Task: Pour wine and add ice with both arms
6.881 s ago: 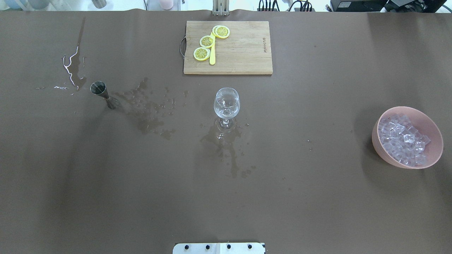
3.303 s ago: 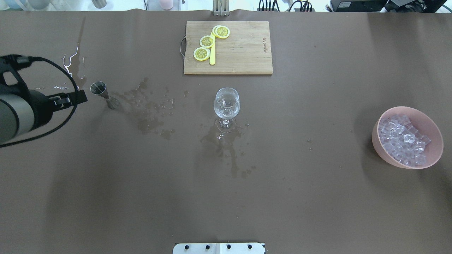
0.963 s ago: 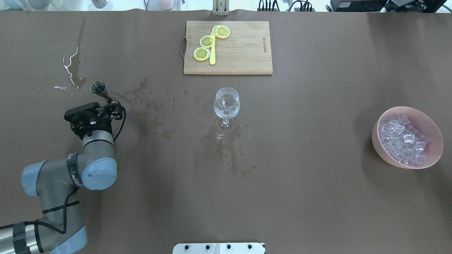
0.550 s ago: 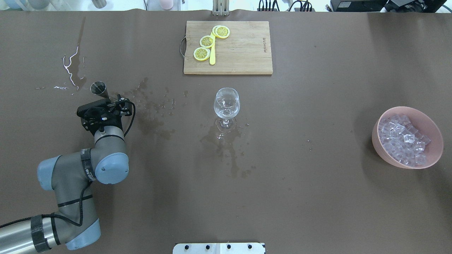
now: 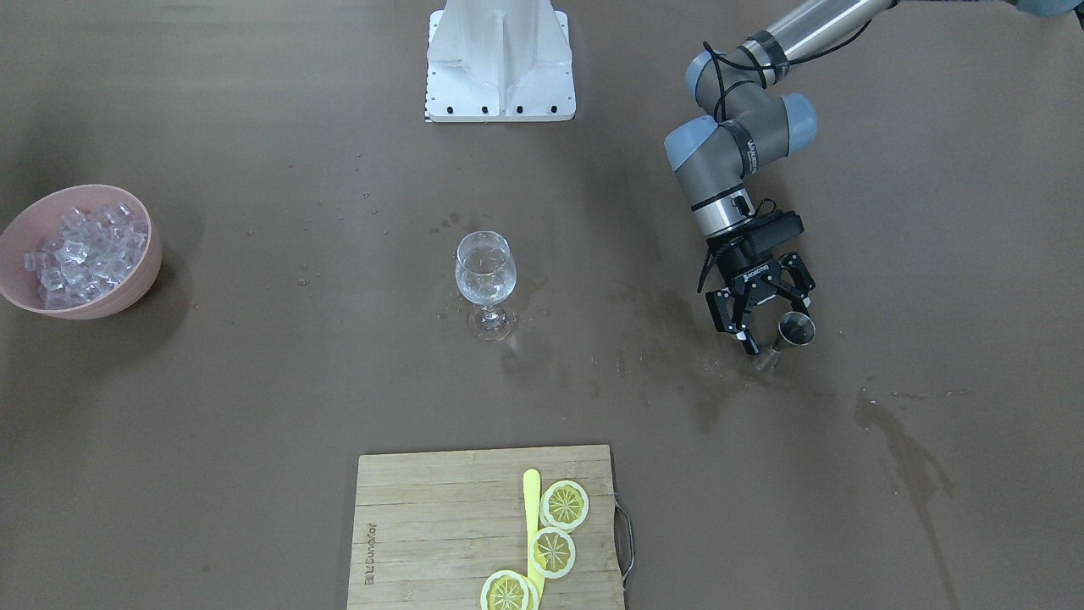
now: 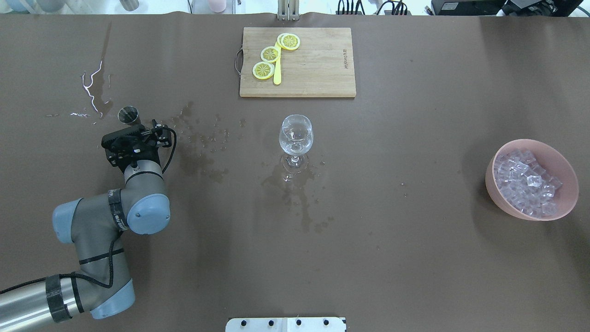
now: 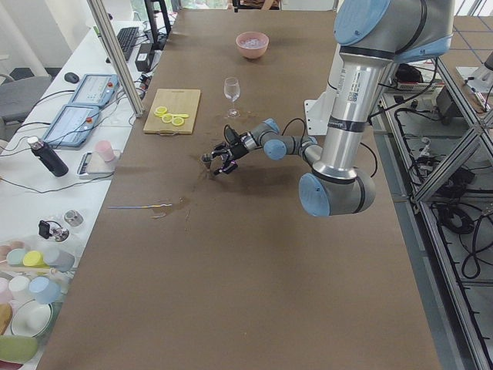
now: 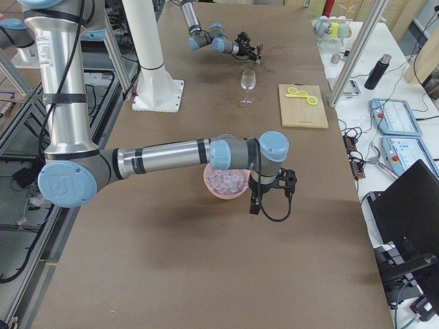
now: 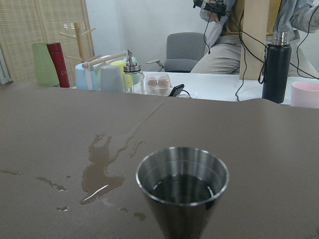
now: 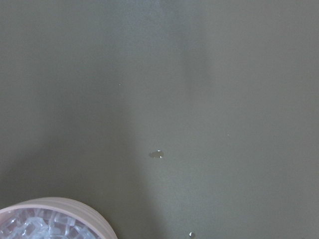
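Observation:
A steel jigger (image 5: 792, 332) stands on the brown table, with clear wine (image 9: 182, 189) inside it in the left wrist view. My left gripper (image 5: 772, 326) is open, level with the jigger, its fingers either side and not touching. In the overhead view the wrist covers all but the jigger's rim (image 6: 128, 115). The wine glass (image 6: 295, 134) stands upright mid-table. Ice (image 6: 525, 180) fills a pink bowl (image 6: 497, 196) at the right. My right gripper (image 8: 255, 204) hangs beside that bowl; it is open.
A wooden cutting board (image 6: 313, 69) with lemon slices (image 6: 263, 70) and a yellow knife lies at the far side. Wet spill patches (image 6: 198, 152) spread between jigger and glass, and below the glass. The white base block (image 5: 500, 59) sits at the robot's edge.
My left arm came in from the left and brought its open gripper up to the jigger. Glass, bowl and board have not moved.

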Action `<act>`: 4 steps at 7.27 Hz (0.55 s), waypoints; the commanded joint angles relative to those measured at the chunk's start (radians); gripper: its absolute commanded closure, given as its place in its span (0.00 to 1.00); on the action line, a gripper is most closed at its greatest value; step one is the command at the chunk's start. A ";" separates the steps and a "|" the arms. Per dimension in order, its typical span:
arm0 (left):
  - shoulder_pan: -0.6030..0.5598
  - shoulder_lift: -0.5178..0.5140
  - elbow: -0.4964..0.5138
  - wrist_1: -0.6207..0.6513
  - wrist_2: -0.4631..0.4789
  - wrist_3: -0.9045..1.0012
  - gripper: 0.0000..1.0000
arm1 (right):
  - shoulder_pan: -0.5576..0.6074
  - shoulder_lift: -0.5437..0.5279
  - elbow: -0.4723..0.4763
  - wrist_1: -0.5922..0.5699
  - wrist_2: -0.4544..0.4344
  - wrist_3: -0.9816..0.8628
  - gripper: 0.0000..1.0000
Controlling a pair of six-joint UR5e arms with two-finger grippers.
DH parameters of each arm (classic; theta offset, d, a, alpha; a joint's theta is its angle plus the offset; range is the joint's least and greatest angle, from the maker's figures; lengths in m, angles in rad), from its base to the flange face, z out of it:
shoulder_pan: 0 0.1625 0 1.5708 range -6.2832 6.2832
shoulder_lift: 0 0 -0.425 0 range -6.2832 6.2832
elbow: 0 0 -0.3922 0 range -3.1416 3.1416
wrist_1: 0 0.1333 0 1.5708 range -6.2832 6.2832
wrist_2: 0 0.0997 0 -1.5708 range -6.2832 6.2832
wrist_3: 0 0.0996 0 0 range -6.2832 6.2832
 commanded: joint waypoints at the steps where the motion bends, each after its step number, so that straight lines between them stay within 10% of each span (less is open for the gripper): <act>1: -0.005 -0.002 0.022 -0.001 0.001 -0.005 0.02 | 0.000 -0.002 -0.002 0.000 0.000 0.000 0.00; 4: -0.015 -0.021 0.038 0.000 0.008 -0.005 0.06 | 0.000 -0.002 -0.005 0.000 0.000 -0.001 0.00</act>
